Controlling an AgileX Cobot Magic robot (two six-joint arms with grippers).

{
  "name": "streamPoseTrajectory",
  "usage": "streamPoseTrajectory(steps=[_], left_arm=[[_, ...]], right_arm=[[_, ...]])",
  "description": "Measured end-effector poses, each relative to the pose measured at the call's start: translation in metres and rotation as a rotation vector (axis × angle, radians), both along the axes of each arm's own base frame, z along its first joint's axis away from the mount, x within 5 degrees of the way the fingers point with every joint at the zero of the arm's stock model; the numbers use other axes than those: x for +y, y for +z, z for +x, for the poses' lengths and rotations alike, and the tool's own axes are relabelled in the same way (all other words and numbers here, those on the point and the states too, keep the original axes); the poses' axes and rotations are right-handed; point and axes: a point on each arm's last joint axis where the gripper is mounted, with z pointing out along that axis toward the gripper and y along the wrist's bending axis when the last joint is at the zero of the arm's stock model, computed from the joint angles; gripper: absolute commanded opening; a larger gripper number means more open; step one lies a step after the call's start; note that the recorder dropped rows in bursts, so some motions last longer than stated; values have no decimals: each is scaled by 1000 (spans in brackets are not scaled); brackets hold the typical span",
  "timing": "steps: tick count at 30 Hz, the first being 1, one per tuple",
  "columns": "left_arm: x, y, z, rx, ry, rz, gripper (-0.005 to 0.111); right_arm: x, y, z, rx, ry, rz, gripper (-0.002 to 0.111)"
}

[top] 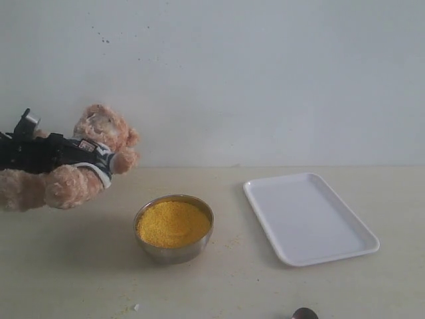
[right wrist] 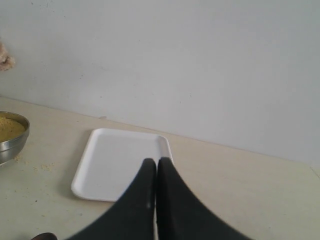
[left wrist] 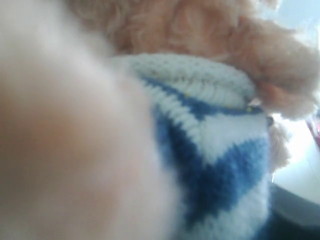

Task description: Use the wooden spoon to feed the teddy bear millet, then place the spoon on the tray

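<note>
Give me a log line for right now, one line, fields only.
left jaws: clamped on teddy bear | right jaws: shut, empty | millet: in steel bowl | wooden spoon: not held | tray: bare

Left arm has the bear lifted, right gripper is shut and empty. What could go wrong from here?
The teddy bear hangs tilted in the left gripper, clear of the table; soft plush could slip. What looks like the wooden spoon barely shows at the exterior view's bottom edge, so the shut right gripper would pick it nearly unseen. The millet lies just below the rim of the bowl, so scooping may spill grains.
</note>
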Motion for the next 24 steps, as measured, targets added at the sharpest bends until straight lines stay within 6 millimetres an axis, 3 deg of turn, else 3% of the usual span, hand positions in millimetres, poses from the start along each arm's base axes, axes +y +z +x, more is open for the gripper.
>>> streamPoseTrajectory(steps=[3, 8, 11, 15, 20, 24], left_arm=[[-6, 7, -11, 59, -6, 15, 4], [-28, 51, -47, 80, -33, 16, 4], [-43, 90, -82, 56, -33, 25, 4], [-57, 121, -142, 54, -11, 32, 4], [-68, 122, -213, 83, 21, 27, 4], [-80, 124, -263, 35, 59, -80, 4]], right_arm=[[0, 0, 0, 0, 0, 0, 0], [0, 0, 0, -1, -1, 0, 0], [0, 0, 0, -1, -1, 0, 0], [0, 0, 0, -1, -2, 0, 0], [0, 0, 0, -2, -3, 0, 0], [0, 0, 0, -2, -3, 0, 0]])
